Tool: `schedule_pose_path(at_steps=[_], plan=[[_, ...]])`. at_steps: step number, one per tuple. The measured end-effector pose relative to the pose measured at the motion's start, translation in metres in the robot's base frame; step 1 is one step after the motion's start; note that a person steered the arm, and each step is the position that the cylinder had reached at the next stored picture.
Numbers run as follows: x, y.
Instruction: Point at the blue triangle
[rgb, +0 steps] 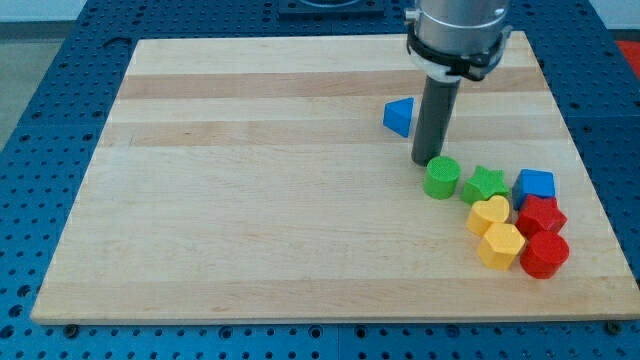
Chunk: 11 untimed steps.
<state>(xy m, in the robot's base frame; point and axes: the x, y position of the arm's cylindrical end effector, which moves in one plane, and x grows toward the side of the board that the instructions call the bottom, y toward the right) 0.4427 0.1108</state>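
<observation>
The blue triangle (399, 116) lies on the wooden board (250, 200), right of centre and toward the view's top. My tip (423, 163) is at the end of the dark rod, just below and to the right of the blue triangle, a short gap apart from it. The tip stands right at the upper left edge of the green cylinder (442, 178); I cannot tell whether it touches.
A cluster sits at the lower right: a green star (486, 183), a blue cube (535, 186), a yellow heart (489, 214), a yellow hexagon (501, 245), a red star-like block (541, 215) and a red cylinder (545, 254). Blue perforated table surrounds the board.
</observation>
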Motion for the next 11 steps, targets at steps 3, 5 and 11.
schedule_pose_path(at_steps=[3,5,11], plan=[[0.068,0.000],[0.080,-0.019],[-0.031,-0.033]])
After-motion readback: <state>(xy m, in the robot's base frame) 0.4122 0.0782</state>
